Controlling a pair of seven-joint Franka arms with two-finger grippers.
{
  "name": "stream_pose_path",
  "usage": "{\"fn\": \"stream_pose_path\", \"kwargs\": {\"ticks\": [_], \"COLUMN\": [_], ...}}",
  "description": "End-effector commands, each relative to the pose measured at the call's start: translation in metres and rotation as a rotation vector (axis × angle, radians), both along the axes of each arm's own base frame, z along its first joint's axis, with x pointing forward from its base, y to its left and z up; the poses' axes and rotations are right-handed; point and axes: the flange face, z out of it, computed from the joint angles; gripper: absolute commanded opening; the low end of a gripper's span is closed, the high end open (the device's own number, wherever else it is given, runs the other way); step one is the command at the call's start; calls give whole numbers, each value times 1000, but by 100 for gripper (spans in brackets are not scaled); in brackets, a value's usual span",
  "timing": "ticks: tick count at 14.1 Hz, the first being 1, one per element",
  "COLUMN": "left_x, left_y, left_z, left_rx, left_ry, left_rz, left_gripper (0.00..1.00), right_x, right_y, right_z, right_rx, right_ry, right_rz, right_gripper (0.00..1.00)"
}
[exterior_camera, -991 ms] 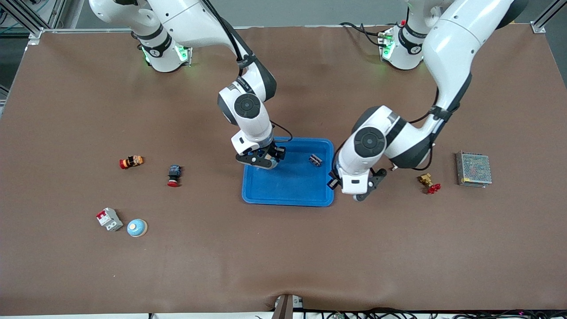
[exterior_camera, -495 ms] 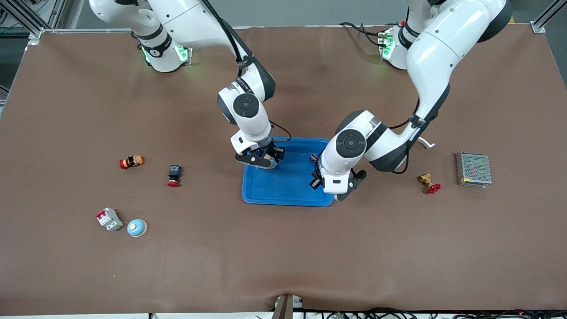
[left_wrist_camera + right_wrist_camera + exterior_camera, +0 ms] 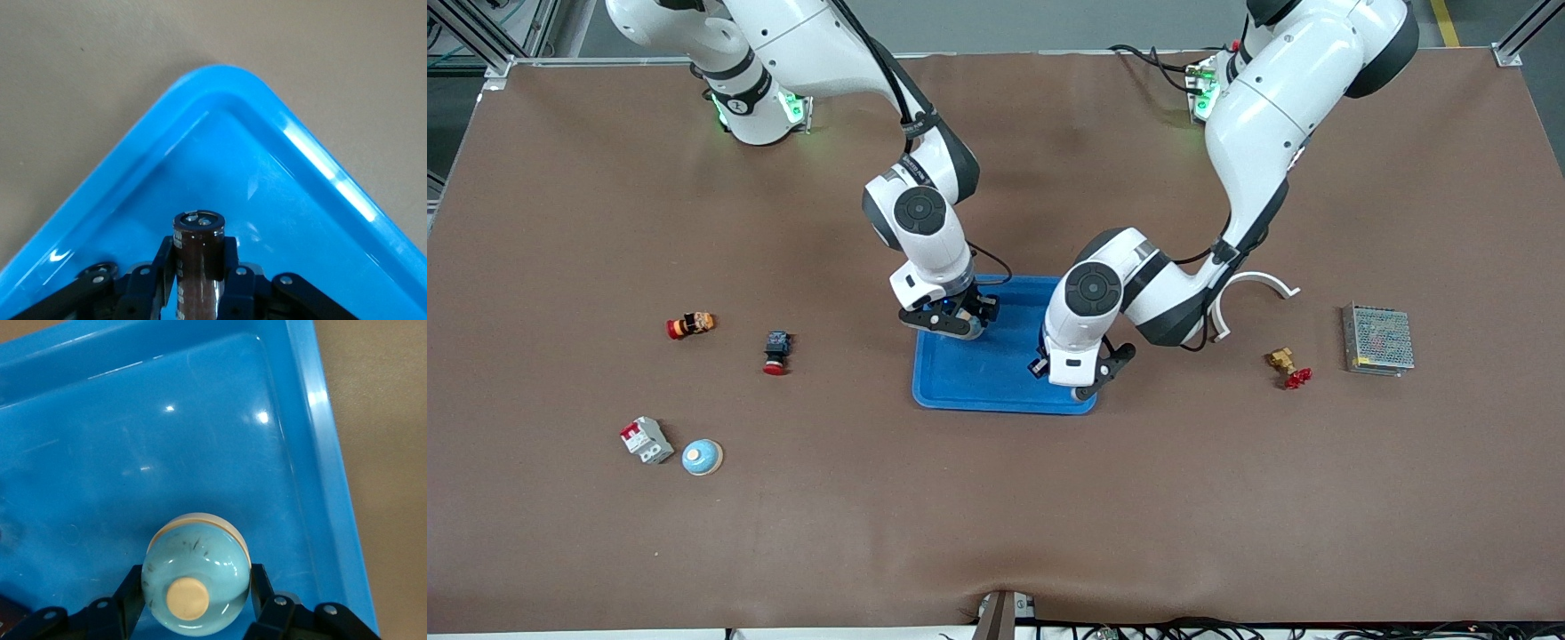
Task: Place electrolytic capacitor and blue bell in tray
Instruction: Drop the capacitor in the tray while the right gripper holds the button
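The bright blue tray (image 3: 996, 369) lies mid-table. My left gripper (image 3: 1080, 387) hangs over the tray's near corner toward the left arm's end. It is shut on the electrolytic capacitor (image 3: 198, 233), a dark brown cylinder held upright between the fingers (image 3: 230, 257) above the tray's rounded corner (image 3: 220, 73). My right gripper (image 3: 951, 324) is over the tray's farther corner toward the right arm's end. It is shut on the blue bell (image 3: 193, 560), a pale blue dome with a cream knob, just above the tray floor (image 3: 200, 420).
Toward the right arm's end lie an orange-red part (image 3: 690, 324), a dark button with a red cap (image 3: 775, 352), a white and red breaker (image 3: 647, 439) and another pale blue bell (image 3: 702, 457). A brass valve (image 3: 1288, 364) and a grey mesh box (image 3: 1377, 339) lie toward the left arm's end.
The left arm has swung from the table beside the tray to over the tray's near corner, carrying the capacitor. The right arm has stayed still.
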Motion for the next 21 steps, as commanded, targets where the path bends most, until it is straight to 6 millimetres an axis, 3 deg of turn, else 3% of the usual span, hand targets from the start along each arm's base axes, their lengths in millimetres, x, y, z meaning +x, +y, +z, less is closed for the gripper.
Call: {"fn": "stream_pose_path", "kwargs": {"ticks": [1, 4, 5, 7, 8, 9, 12, 18, 20, 21], "left_x": [7, 5, 4, 4, 4, 5, 10, 47, 55, 61], "left_y": [-4, -7, -7, -7, -7, -7, -5, 29, 46, 57], "left_z": [-5, -14, -17, -17, -17, -16, -5, 63, 82, 96], "left_rx": [-11, -22, -22, -22, -22, -22, -27, -55, -35, -26], "left_ry": [-19, -20, -17, -17, -18, -20, -39, -123, -136, -146], "left_rz": [8, 4, 5, 4, -2, -8, -3, 59, 66, 57], "left_gripper": [0, 0, 11, 52, 66, 100, 100, 100, 100, 100], "right_x": [-7, -9, -9, -10, -11, -11, -14, -14, -14, -13], "right_y": [1, 3, 3, 4, 4, 4, 7, 10, 10, 9], "right_z": [2, -1, -4, -6, -7, -7, -11, -17, -17, -16], "right_rx": [-4, 0, 0, -1, -2, -2, -6, 5, 5, 8], "right_ry": [-20, -27, -27, -28, -27, -27, -25, -41, -41, -40], "right_rz": [7, 9, 9, 11, 12, 12, 19, 13, 13, -4], "right_gripper": [38, 38, 38, 38, 38, 38, 38, 39, 42, 51]}}
